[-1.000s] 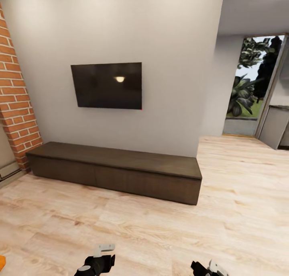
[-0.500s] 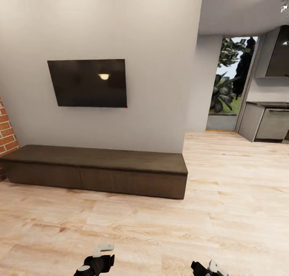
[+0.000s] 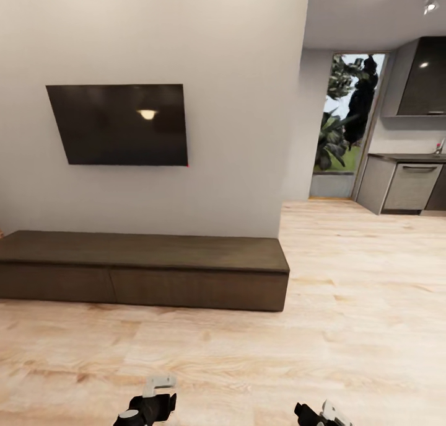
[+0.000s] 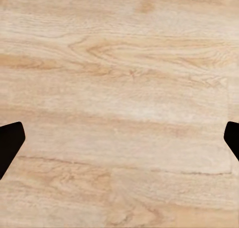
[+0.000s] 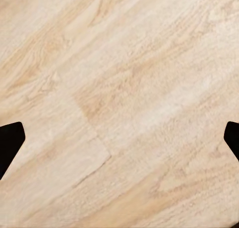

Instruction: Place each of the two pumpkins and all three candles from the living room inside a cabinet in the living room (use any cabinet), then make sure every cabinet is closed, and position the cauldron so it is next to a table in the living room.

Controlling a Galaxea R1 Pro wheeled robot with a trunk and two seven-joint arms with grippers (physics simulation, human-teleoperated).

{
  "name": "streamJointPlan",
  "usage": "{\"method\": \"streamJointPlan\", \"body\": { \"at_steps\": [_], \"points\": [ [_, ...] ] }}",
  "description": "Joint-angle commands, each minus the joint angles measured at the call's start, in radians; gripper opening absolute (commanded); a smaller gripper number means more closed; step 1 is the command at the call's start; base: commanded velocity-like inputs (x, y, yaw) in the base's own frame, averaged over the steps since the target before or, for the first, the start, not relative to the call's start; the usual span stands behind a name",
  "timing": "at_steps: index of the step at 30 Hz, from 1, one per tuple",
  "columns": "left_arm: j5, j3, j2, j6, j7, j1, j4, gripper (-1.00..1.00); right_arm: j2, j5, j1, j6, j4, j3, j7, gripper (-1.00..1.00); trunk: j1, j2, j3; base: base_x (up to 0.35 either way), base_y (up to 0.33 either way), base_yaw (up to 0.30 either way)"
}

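Observation:
The long, low dark brown cabinet (image 3: 142,270) stands against the grey wall, its drawer fronts shut and its top bare. Pumpkins, candles and the cauldron are out of view. At the bottom edge of the head view are my left gripper (image 3: 150,406) and my right gripper (image 3: 319,413), both low over the wood floor and well short of the cabinet. In the left wrist view the left gripper (image 4: 119,138) is open, dark fingertips (image 4: 10,143) wide apart over bare planks. The right gripper (image 5: 119,138) is likewise open over the floor, with nothing between its fingers.
A dark TV (image 3: 121,125) hangs on the wall above the cabinet. To the right the wall ends at a corner, and the wood floor (image 3: 347,302) runs on toward a glass door (image 3: 344,125) and grey kitchen units (image 3: 406,184).
The head view has swung to the right: the brick column has left the picture at the left and the kitchen units have come in at the right. Both grippers stay as they were.

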Motion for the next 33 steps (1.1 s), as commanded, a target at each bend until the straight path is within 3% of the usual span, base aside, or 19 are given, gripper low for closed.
{"method": "streamJointPlan", "body": {
  "at_steps": [1,11,16,28,32,33],
  "points": [
    [0.000,0.000,0.000,0.000,0.001,0.000,0.000,1.00,0.000,0.000,0.000,0.000,0.000,0.000,0.000,1.00,0.000,0.000,0.000,0.273,0.204,-0.008],
    [0.000,-0.001,-0.001,0.000,0.002,0.000,0.000,1.00,0.002,0.017,0.000,-0.009,0.001,0.003,0.001,1.00,0.000,0.000,-0.004,0.301,0.107,-0.030],
    [0.000,-0.006,-0.002,-0.001,0.002,0.000,0.000,1.00,0.001,0.026,0.000,-0.061,0.076,0.010,0.001,1.00,0.000,0.000,-0.004,0.131,0.006,-0.010],
    [0.002,-0.001,0.000,0.006,-0.001,0.000,-0.002,1.00,0.000,0.010,0.000,-0.069,0.098,0.004,0.000,1.00,0.000,0.000,-0.004,0.158,0.000,-0.001],
    [0.006,0.002,0.001,0.049,-0.003,0.000,-0.024,1.00,0.000,0.007,0.000,-0.070,0.098,0.003,0.001,1.00,0.000,0.000,-0.004,0.041,0.000,0.000],
    [0.008,0.003,0.002,0.095,-0.005,0.000,-0.049,1.00,0.000,0.007,0.000,-0.070,0.097,0.003,0.001,1.00,0.000,0.000,-0.004,0.016,0.000,0.000]
  ]
}}
